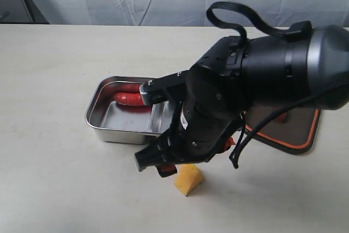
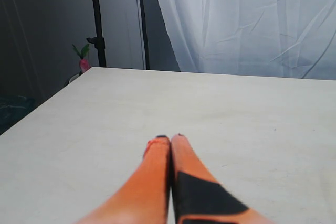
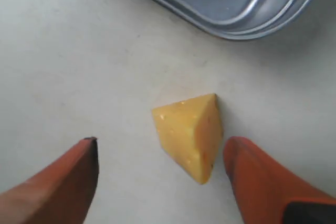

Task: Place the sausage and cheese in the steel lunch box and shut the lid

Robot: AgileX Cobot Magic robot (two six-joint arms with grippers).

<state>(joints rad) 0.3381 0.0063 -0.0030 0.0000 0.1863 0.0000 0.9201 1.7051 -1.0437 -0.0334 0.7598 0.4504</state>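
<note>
The glossy red toy sausage already lies in the shiny steel lunch box; the cheese comes next. The right tool, spread wide, is above the yellow-orange toy cheese wedge beside the box, toward the near edge of the desk; it should lower and close. The left tool is pinched together, empty.

Red sausage in steel lunch box; cheese outside, near it; lid off.

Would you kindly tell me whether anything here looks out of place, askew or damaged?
Nothing stands out. The sausage lies in the steel lunch box, the cheese sits intact on the table just outside it, below the open right gripper, and the lid lies flat beside the box.
</note>
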